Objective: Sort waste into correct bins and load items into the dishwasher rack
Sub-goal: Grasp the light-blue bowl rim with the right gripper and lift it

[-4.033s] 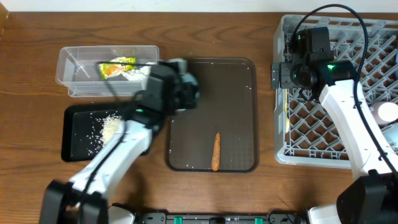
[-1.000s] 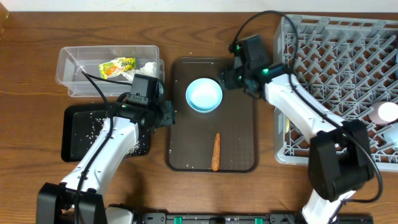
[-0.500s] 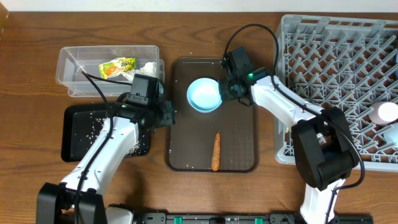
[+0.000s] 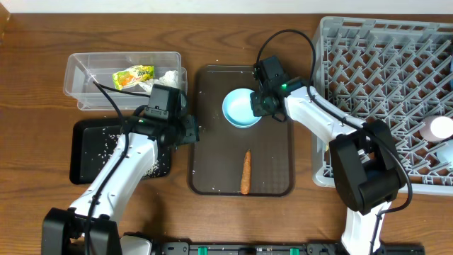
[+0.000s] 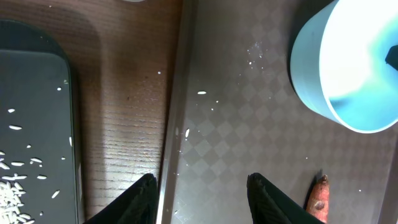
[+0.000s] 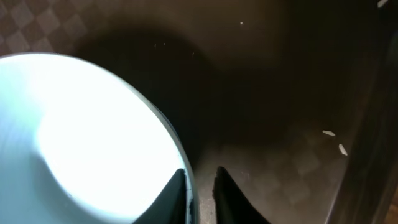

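Observation:
A light blue cup (image 4: 241, 108) stands open side up on the dark brown serving tray (image 4: 272, 159). My right gripper (image 4: 259, 105) is shut on its right rim, one finger inside the cup (image 6: 93, 143) and one outside. In the right wrist view the gripper (image 6: 200, 182) straddles that rim. The left gripper (image 4: 190, 131) hangs open and empty over the tray's left edge (image 5: 171, 155), its fingertips (image 5: 148, 184) apart. An orange carrot stick (image 4: 245, 172) lies lower on the tray. The clear tub (image 4: 79, 88) holds a yellow-green wrapper (image 4: 133, 76) and tissue (image 4: 168, 76). The black tray (image 4: 88, 170) holds rice (image 4: 113, 145).
The grey dishwasher rack (image 4: 320, 134) fills the right side, with a pale cup (image 4: 440, 128) at its far right edge. Loose rice grains (image 5: 202, 93) dot the brown tray. In the left wrist view the carrot (image 5: 317, 196) lies just right of my fingers.
My right gripper moved left to the cup's right rim and closed on it. The cup shifted slightly to the right. The left arm stayed still.

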`<action>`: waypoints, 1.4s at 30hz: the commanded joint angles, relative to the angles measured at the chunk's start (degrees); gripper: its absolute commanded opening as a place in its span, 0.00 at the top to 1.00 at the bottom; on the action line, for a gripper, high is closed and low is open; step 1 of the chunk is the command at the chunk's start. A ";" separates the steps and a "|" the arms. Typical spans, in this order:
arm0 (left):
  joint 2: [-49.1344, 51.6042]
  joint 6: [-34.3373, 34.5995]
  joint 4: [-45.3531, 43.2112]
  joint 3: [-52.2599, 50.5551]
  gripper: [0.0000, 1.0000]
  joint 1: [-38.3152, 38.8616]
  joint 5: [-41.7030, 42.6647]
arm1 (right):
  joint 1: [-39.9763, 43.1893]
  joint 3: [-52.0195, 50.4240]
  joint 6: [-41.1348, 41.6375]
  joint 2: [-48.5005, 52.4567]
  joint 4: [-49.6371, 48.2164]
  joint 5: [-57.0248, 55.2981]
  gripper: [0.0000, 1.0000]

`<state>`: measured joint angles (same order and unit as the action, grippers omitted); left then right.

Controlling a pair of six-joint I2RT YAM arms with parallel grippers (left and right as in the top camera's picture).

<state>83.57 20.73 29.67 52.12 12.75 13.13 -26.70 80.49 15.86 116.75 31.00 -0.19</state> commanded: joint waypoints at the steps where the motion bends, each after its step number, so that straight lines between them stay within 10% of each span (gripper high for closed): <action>1: -0.59 -0.52 0.07 0.63 0.51 -0.26 -0.33 | -0.11 0.07 -0.02 0.76 0.17 -0.96 0.90; 19: -0.59 -0.52 0.04 0.63 0.51 -0.26 -0.35 | 6.12 3.69 -7.74 -13.05 0.87 -13.16 0.99; 32: -0.59 -0.52 0.02 0.63 0.50 -0.26 -0.35 | 20.09 3.89 -40.61 -21.35 -17.18 -49.99 0.99; 42: -0.59 -0.52 -0.17 0.63 0.47 -0.26 -0.33 | 31.82 3.89 -62.99 -13.53 -25.11 -51.89 0.99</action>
<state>83.57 20.73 29.56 52.12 12.75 13.15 3.40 84.64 -37.74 100.97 6.17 -49.74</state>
